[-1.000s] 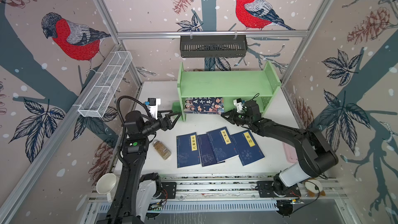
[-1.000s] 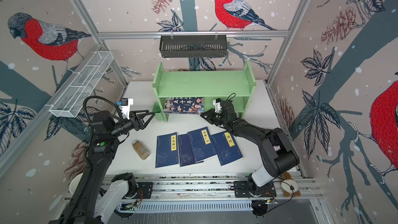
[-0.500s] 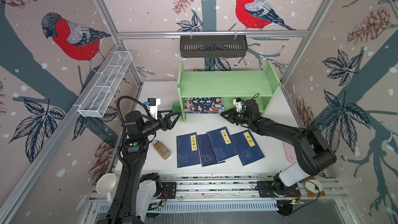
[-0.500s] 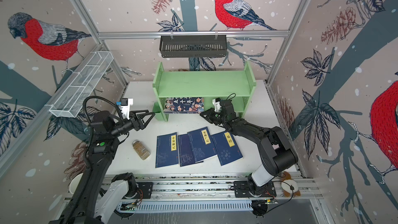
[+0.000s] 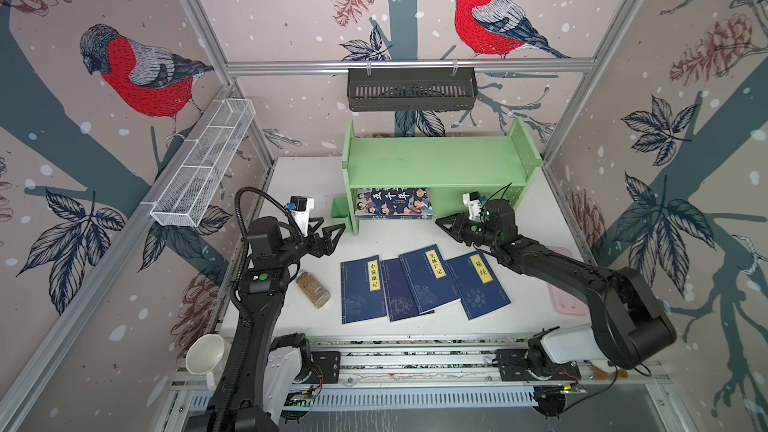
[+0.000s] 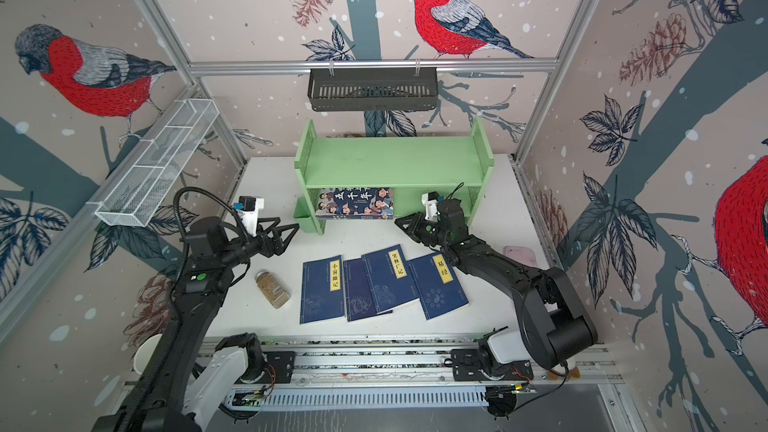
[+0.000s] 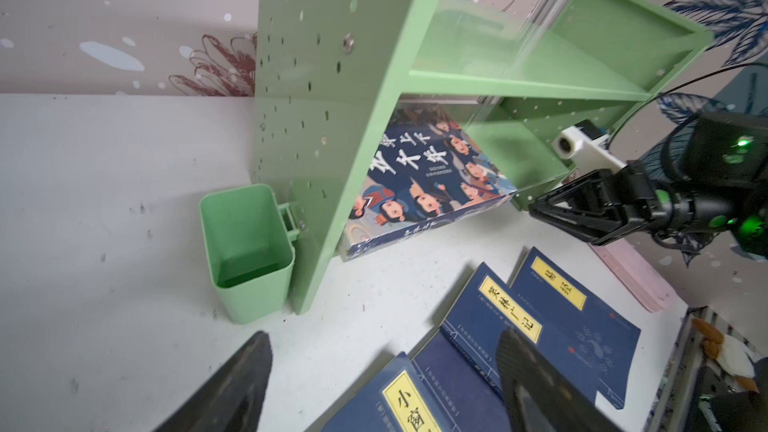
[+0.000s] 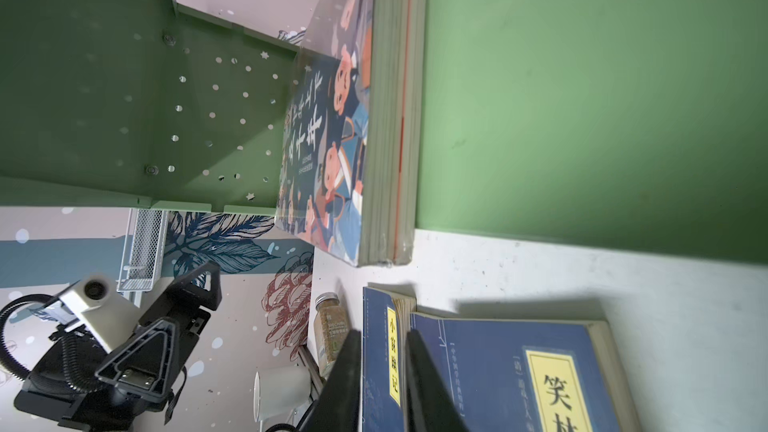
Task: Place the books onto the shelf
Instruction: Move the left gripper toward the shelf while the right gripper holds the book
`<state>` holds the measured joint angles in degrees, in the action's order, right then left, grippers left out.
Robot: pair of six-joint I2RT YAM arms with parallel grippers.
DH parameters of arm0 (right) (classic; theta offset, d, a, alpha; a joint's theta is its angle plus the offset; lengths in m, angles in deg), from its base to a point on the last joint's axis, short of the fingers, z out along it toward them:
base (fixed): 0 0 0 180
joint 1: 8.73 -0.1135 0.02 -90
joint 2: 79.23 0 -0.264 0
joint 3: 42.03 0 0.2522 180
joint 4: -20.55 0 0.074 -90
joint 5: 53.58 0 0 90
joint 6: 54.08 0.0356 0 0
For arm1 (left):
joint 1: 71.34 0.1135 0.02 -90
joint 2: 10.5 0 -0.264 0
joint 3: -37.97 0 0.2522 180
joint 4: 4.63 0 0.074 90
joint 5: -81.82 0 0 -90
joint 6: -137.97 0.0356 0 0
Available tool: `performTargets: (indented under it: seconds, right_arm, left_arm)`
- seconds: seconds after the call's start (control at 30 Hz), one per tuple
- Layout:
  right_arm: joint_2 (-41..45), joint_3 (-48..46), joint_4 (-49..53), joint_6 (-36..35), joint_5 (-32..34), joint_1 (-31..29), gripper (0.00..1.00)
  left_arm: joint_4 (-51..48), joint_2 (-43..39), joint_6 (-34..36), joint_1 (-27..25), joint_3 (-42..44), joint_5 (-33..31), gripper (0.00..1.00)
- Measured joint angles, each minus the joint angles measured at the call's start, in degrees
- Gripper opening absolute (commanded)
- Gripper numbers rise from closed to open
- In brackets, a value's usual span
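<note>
- Left tool [image 5: 332, 229]: jaws spread wide and empty, held above the counter [image 5: 299, 176], just left of the small green cup; in the left wrist view its two fingers [image 7: 241, 380] stand well apart.
- Jar [image 5: 313, 289]: filled with brownish grains, lying on its side on the counter, just left of the blue books.
- Small green cup [image 5: 341, 207]: hooked on the outer face of the shelf's left side panel, resting on the counter.
- Shelf [image 5: 436, 160]: light green, two tiers, standing at the back of the counter with perforated side panels.
- Cartoon-cover book [image 5: 394, 202]: lies flat on the lower tier at its left end, cover up; its front edge juts past the tier's edge, as the right wrist view shows [image 8: 332, 151].
- Four blue books [image 5: 419, 284]: flat on the counter in front of the shelf, fanned and partly overlapping; the second from the left is largely covered by its neighbours.
- Right tool [image 5: 441, 223]: low over the counter, just right of the cartoon-cover book's front corner and apart from it; its fingers [image 8: 349, 367] are parted by a narrow gap and pinch nothing.
- Pink pad [image 5: 567, 303]: near the counter's right edge, partly hidden by the right arm.
</note>
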<state>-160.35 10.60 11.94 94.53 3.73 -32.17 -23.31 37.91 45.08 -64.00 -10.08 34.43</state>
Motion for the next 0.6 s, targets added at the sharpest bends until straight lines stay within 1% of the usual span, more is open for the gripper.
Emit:
performTargets:
  seconds: [0.17, 0.37, 0.6]
  right_arm:
    - [-1.3, -0.1, -1.7, 0.1, 0.9, 0.7, 0.17]
    - [-3.0, 0.4, -3.9, 1.4, 1.7, 1.1, 0.17]
    - [-4.0, 1.6, -5.0, 1.6, 3.2, 1.1, 0.18]
  left_arm:
    - [4.2, 1.8, 1.5, -0.2, 4.0, -3.7, 0.83]
    - [11.0, 4.6, 1.7, -1.6, 7.4, -4.3, 0.82]
    - [16.3, 9.9, 3.3, -5.2, 7.7, -5.3, 0.81]
